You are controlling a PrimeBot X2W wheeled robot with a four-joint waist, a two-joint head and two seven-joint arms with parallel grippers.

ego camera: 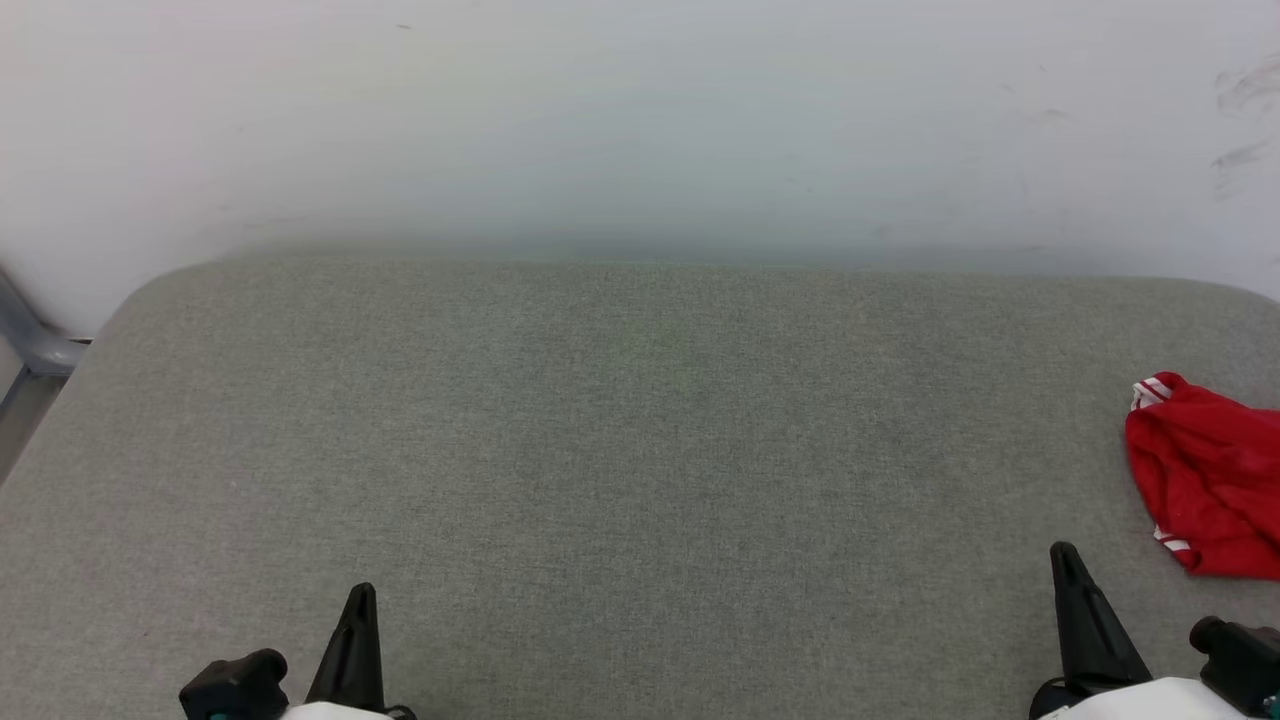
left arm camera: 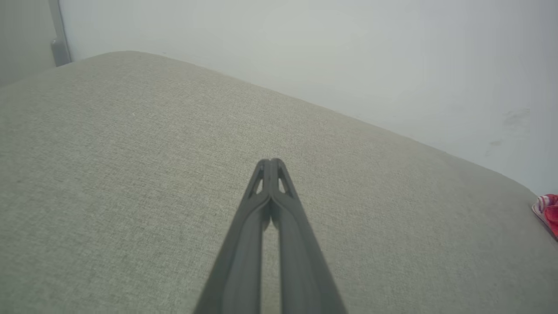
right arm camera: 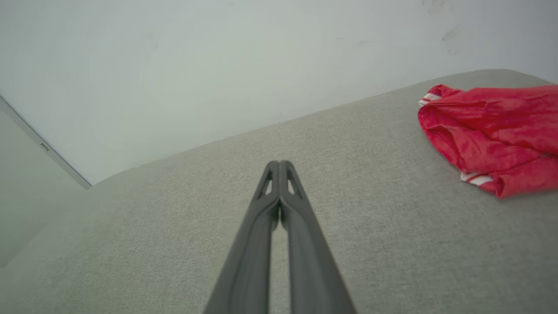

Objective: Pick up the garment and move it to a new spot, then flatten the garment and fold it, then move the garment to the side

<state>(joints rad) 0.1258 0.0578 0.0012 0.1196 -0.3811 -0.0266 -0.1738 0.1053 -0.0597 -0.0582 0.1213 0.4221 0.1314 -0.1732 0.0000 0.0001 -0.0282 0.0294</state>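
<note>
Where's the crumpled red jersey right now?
In the head view, the crumpled red striped-trim jersey lies at the far right of the grey fabric surface, just ahead and right of the shut right gripper.

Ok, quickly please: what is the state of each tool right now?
Left tool: closed, holding nothing.
Right tool: closed, holding nothing; the red jersey lies apart from it.

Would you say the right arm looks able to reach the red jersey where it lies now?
Probably yes: the garment lies bunched on the grey cushion just ahead and right of the right gripper, with nothing between them. That gripper is shut and would need to open first.
</note>
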